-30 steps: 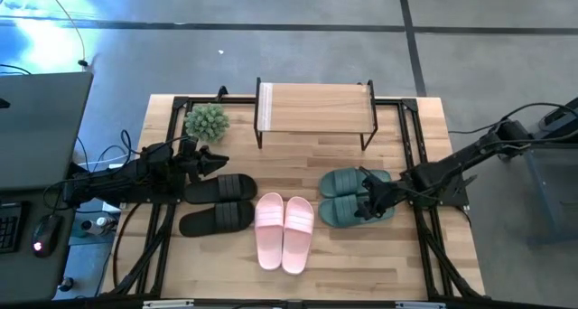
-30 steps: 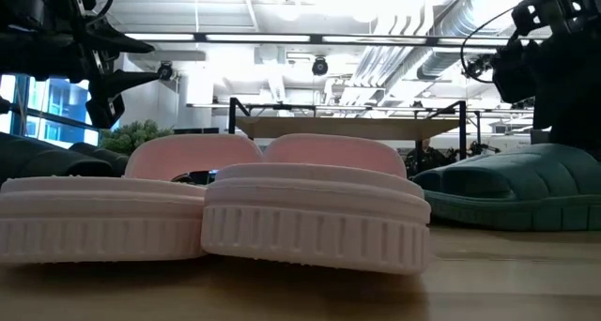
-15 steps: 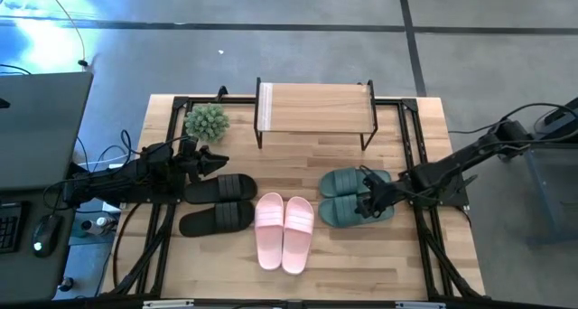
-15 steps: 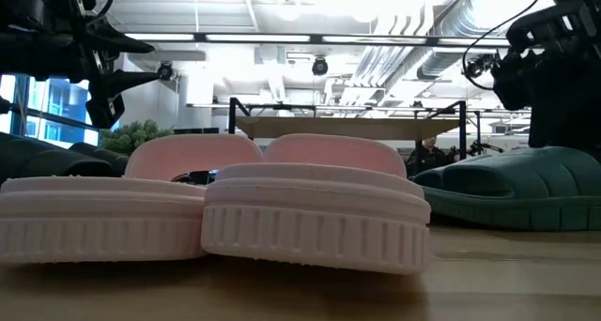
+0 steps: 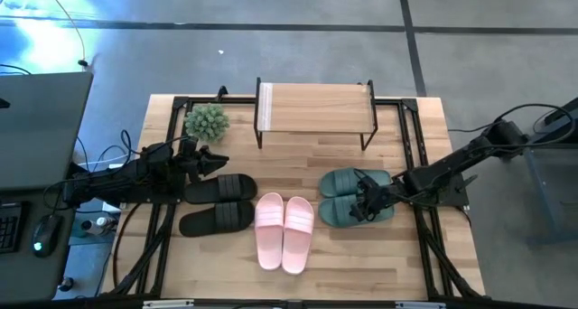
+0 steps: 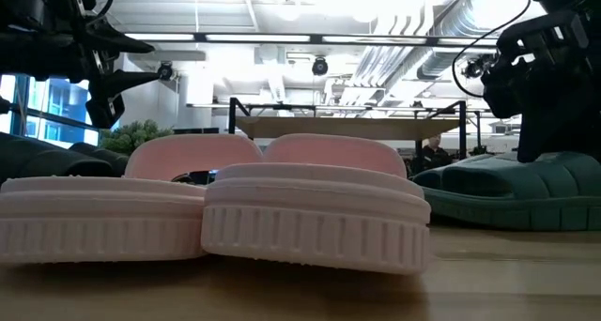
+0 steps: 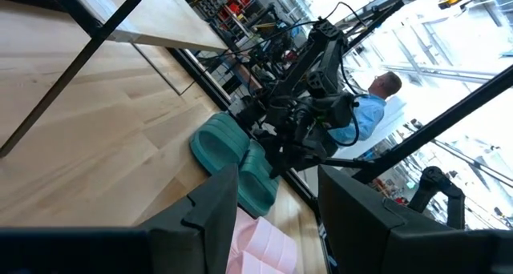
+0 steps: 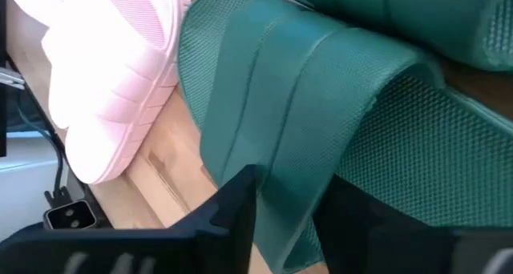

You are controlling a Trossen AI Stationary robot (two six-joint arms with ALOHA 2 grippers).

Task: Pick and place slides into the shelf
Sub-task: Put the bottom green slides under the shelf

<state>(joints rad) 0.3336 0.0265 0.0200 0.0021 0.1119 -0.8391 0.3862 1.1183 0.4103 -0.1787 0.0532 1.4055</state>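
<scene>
Even overhead light is falling on the tabletop (image 5: 361, 255), leaving only soft, short shadows under the pale pink slides (image 5: 284, 231), while a blue-white glare is washing out the floor at the far left corner. At table height, bright ceiling lights (image 6: 310, 38) are turning the arms into dark silhouettes, and the green strap (image 8: 321, 106) is looming large in the right wrist view.

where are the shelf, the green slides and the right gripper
shelf (image 5: 314, 106): high view, middle of its wooden plank top
green slides (image 5: 339, 210): high view, strap of the slide nearer the table's front
right gripper (image 5: 362, 201): high view, between its fingertips, over the green slides
</scene>
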